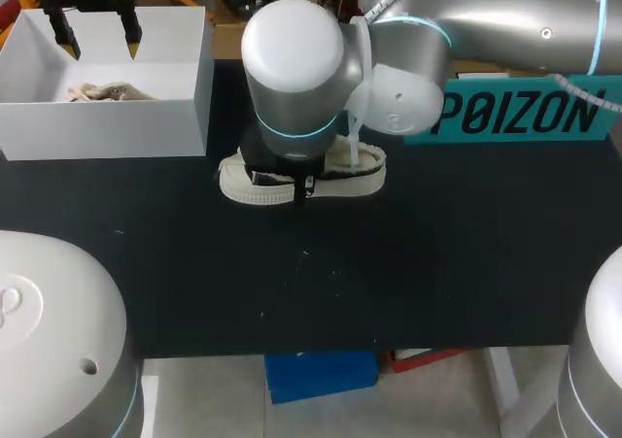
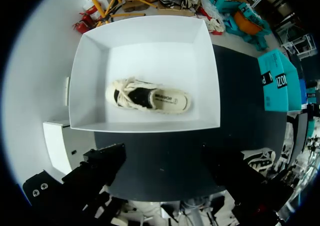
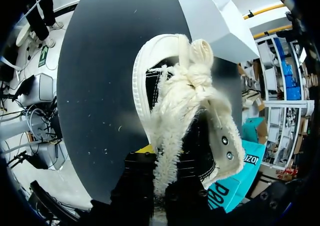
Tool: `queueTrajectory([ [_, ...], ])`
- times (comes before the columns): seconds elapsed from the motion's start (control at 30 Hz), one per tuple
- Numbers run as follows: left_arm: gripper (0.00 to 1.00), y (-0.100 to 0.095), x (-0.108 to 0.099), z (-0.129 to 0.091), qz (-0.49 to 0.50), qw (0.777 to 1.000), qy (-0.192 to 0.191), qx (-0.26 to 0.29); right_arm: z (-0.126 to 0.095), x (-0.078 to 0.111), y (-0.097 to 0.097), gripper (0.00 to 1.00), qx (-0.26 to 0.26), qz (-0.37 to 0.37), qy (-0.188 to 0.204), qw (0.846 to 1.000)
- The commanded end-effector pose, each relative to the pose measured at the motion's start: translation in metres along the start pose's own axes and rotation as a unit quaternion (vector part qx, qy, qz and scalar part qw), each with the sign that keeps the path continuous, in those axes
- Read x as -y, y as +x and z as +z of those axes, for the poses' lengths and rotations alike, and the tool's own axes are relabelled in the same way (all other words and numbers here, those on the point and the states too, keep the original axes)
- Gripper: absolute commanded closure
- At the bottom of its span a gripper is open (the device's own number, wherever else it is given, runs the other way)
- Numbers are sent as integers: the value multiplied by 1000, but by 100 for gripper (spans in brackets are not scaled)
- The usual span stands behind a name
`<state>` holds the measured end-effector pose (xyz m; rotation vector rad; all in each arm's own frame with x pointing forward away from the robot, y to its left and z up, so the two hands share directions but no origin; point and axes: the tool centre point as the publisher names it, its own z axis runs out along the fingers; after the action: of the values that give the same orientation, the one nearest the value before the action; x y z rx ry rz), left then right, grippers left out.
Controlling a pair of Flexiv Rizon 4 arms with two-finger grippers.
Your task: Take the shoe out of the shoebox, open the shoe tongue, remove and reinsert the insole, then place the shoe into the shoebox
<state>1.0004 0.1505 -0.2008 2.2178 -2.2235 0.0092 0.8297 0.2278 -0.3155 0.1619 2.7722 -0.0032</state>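
A cream canvas shoe [image 1: 243, 187] is upright, sole down, mostly hidden under my right arm's wrist. In the right wrist view this shoe [image 3: 150, 75] fills the picture, and my right gripper [image 3: 159, 158] is shut on its frayed cream tongue [image 3: 172, 116], just below the knotted laces. A second cream shoe [image 2: 150, 96] lies inside the white shoebox [image 2: 150, 35] at the table's far left corner [image 1: 107, 127]. My left gripper [image 1: 99, 38] hangs open above that box, its black fingers [image 2: 102, 166] spread wide with nothing between them.
A teal box [image 1: 525, 117] stands at the back right of the table, close behind the shoe in my right gripper. It also shows in the left wrist view as the teal box [image 2: 277, 80], right of the shoebox. Bare black tabletop stretches in front of the shoe.
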Motion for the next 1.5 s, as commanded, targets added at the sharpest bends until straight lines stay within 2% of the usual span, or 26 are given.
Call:
queueTrajectory([
  [0.03, 0, 0, 0, -1, -1, 1000, -1, 1, 14, -6, 3, 100, -2, 1, -4, 1000],
  [0.53, 0, 0, 0, -1, -1, 1000, -1, 1, 54, -20, 32, 100, -7, 5, -19, 1000],
  [0.93, 0, 0, 0, -1, -1, 1000, -1, 1, 70, -20, 53, 100, -17, 14, -19, 1000],
  [1.03, 0, 0, 0, -1, -1, 1000, -1, 1, 72, -18, 55, 57, -20, 18, -18, 999],
  [1.07, 0, 0, 0, -1, -1, 1000, -1, 1, 72, -18, 55, 0, -22, 18, -17, 999],
  [1.27, 0, 0, 0, -1, -1, 1000, -1, 1, 58, -13, 49, 0, -36, 25, -8, 999],
  [1.5, 0, 0, 0, -1, -1, 1000, -1, 1, 18, -6, 36, 0, -62, 35, -9, 997],
])
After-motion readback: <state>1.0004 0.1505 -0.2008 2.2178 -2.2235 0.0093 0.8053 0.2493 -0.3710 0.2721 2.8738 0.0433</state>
